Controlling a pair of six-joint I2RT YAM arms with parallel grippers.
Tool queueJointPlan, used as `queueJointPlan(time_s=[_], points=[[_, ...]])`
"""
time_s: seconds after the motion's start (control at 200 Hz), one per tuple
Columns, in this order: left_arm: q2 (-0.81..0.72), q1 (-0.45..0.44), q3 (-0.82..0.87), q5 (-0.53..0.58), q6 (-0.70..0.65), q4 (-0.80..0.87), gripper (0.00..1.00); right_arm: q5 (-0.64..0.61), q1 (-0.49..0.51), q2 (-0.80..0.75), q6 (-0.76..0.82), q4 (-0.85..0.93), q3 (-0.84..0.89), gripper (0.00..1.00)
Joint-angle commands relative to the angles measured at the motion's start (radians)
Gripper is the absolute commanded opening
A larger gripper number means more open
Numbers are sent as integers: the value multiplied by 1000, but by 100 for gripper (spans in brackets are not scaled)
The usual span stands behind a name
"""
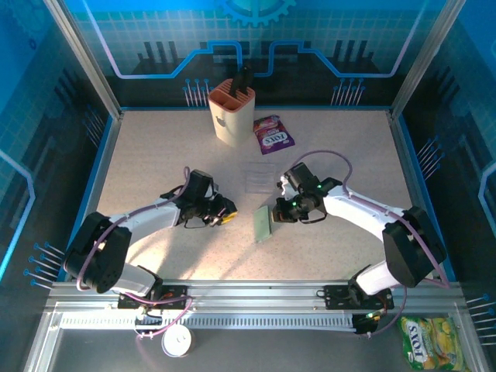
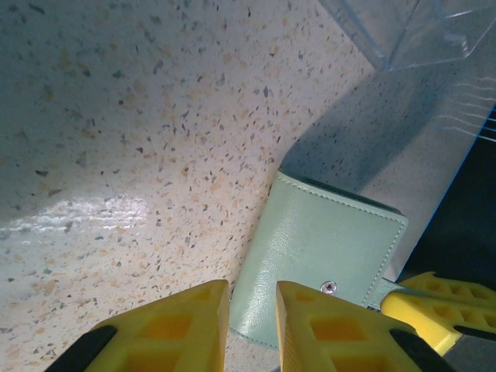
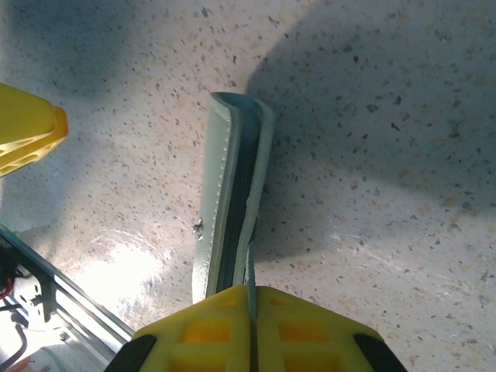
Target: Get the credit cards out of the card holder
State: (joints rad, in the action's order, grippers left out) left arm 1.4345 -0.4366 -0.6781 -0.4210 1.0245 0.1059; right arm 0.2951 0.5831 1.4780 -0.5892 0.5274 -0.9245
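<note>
The card holder (image 1: 262, 223) is a pale green closed wallet standing between the two grippers. My right gripper (image 1: 282, 210) is shut on its thin strap, and the right wrist view shows the holder (image 3: 232, 186) edge-on, covers together, just ahead of that gripper (image 3: 252, 293). My left gripper (image 1: 224, 216) stands just left of the holder. In the left wrist view its jaws (image 2: 252, 293) are slightly apart with nothing between them, and the holder's snap-button face (image 2: 325, 244) lies just beyond their tips. The credit cards are hidden.
A clear plastic tray stands just behind the holder, and its corner (image 2: 411, 31) rises nearby. A beige slotted cup (image 1: 231, 115) and a purple candy packet (image 1: 273, 134) stand at the back. A green-yellow packet (image 1: 434, 345) lies past the front rail.
</note>
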Motion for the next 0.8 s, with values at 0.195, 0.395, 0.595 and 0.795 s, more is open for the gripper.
queueJointPlan(time_s=[0.195,0.395,0.595,0.795], points=[[-26,46,53,-60,-27,-32,24,6,19,16,-13,64,-87,2],[-41,75,93,-72,-29,-62,24,4,58,69,-6,94,-157,2],[-40,103,119,-94,-35,-88,24,-11,85,98,-30,107,-218,3],[-15,108,121,-115,-51,-113,22,-40,101,108,-65,113,-253,2]])
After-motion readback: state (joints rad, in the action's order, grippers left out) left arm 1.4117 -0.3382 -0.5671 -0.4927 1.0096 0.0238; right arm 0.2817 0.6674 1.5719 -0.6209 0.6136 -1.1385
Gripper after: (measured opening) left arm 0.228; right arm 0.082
